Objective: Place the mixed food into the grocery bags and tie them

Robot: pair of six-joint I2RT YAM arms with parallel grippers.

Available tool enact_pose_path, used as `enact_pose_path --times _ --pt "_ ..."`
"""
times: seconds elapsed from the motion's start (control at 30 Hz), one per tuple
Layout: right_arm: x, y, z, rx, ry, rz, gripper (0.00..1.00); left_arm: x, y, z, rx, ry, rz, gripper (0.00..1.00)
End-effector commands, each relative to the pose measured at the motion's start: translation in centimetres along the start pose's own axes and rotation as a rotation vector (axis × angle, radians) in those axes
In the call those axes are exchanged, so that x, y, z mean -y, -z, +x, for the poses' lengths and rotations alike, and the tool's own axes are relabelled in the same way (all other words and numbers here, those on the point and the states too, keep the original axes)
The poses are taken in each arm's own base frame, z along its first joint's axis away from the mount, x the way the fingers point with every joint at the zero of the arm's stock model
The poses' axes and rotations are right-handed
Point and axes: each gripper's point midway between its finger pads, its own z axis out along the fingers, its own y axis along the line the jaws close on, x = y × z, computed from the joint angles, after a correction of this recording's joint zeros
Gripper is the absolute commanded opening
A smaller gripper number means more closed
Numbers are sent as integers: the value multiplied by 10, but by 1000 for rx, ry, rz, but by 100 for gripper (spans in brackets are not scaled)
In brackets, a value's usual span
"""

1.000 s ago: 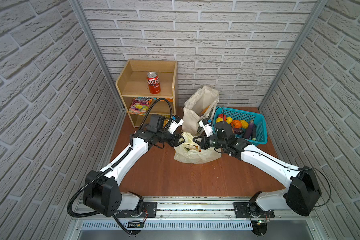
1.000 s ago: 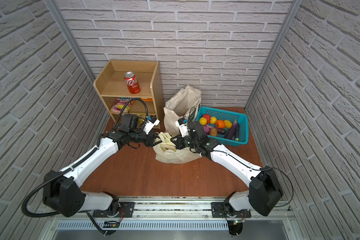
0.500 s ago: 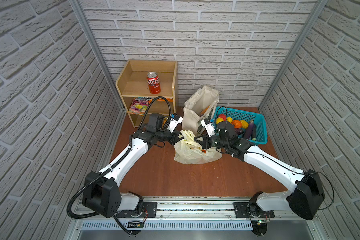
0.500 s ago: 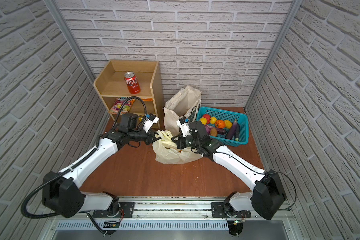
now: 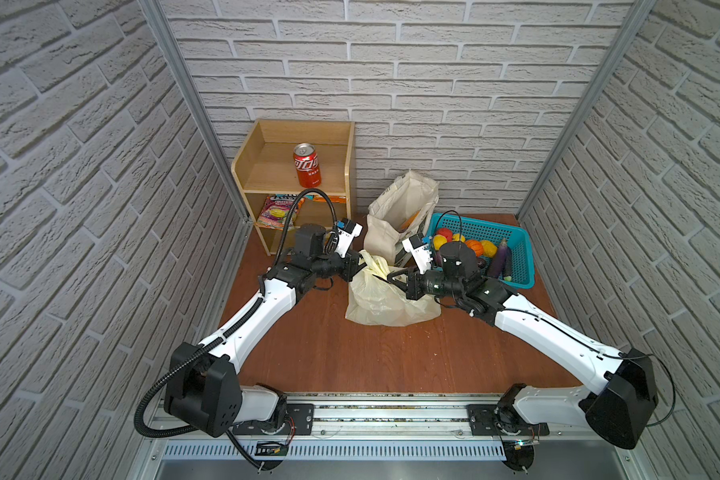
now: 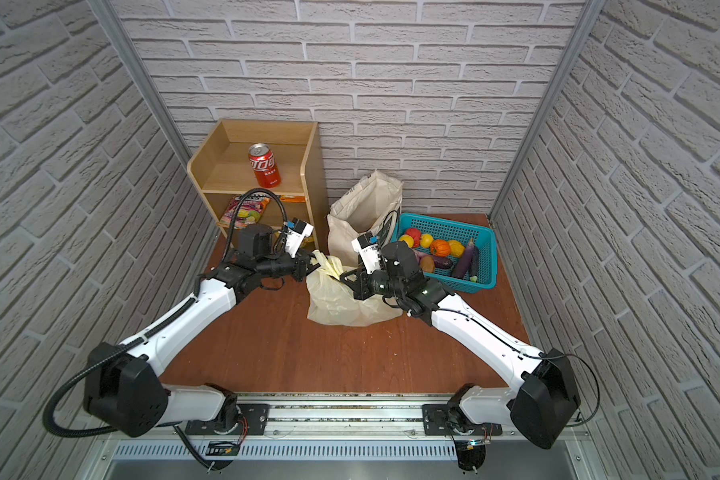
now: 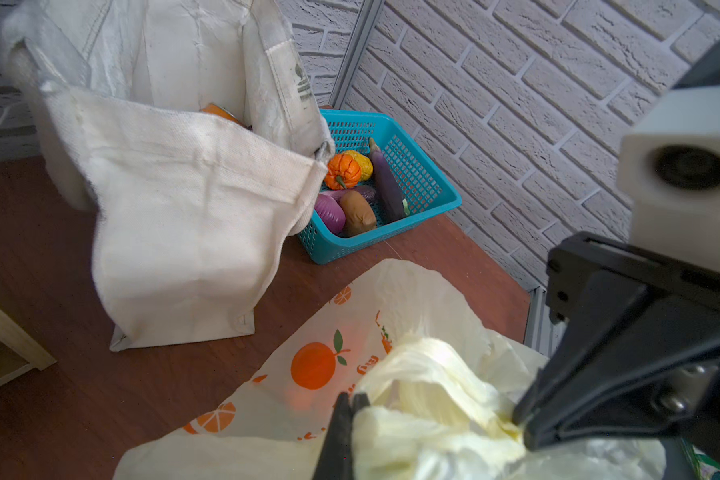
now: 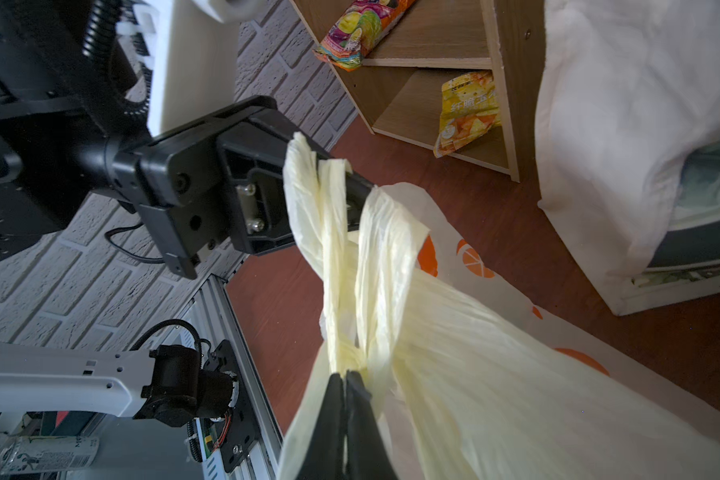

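A robot test booth is shown: fake brick walls (image 5: 412, 83) are set around a small wooden worktop (image 5: 350, 353), with a metal rail (image 5: 375, 415) at its front.

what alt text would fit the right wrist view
The right gripper is shut on a twisted handle of the yellow plastic bag, while the left gripper pinches the other handle. A wooden shelf with snack packets stands behind.

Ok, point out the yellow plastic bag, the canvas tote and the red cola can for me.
yellow plastic bag (image 5: 385, 301): a top view, on its crumpled body below the handles.
canvas tote (image 5: 381, 230): a top view, on its front panel.
red cola can (image 6: 265, 168): a top view, on its printed side, on the shelf's top.
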Motion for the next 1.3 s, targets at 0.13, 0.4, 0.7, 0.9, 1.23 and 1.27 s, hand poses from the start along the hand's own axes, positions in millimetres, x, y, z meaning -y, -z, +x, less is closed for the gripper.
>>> enact_pose_path --times 0.13,0.4,0.7,0.9,1.23,1.27 --pt "-20 -12 22 -72 52 -45 5 2 -1 -36 119 -38 2 0" --pt "32 -36 26 -85 -37 71 6 18 10 -49 155 -75 40 0" --pt "34 -46 28 -91 -61 59 6 24 6 -36 71 -78 90 0" --pt "36 -45 27 -79 -61 68 6 14 7 -4 -118 -74 35 29" --pt "40 -45 28 -69 -59 83 5 1 22 27 -345 -136 -53 51" --pt "40 -45 28 -69 -59 82 6 0 24 29 -361 -139 -57 52"
